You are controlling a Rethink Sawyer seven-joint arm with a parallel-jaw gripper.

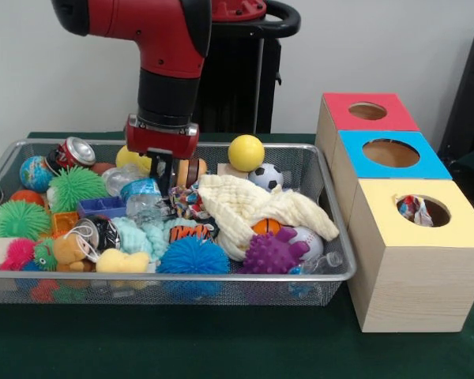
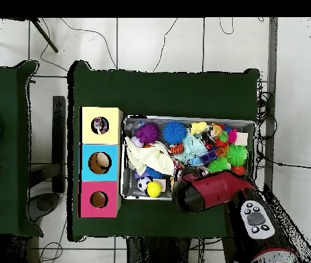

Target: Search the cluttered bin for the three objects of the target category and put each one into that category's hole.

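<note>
The wire mesh bin [image 1: 182, 276] is full of toys; it also shows in the overhead view [image 2: 132, 190]. My gripper [image 1: 174, 183] hangs down into the bin's back middle, just above a small printed fabric piece [image 1: 186, 202] that lies by the cream cloth [image 1: 253, 207]. Its opening is hidden among the clutter. The yellow-topped cube [image 1: 458, 225] stands nearest the camera at the right, and another printed fabric piece [image 1: 411, 208] sits in its round hole [image 1: 434, 212]. In the overhead view the arm [image 2: 209, 192] covers the gripper, and the yellow cube [image 2: 90, 116] has fabric in its hole [image 2: 101, 125].
Blue-topped [image 1: 391, 154] and red-topped [image 1: 367, 110] cubes stand behind the yellow one. The bin holds spiky balls [image 1: 193, 257], a yellow ball [image 1: 246, 151], a soccer ball [image 1: 265, 176], a crushed can [image 1: 75, 151] and a purple spiky toy [image 1: 272, 254]. The pedestal stands behind the bin.
</note>
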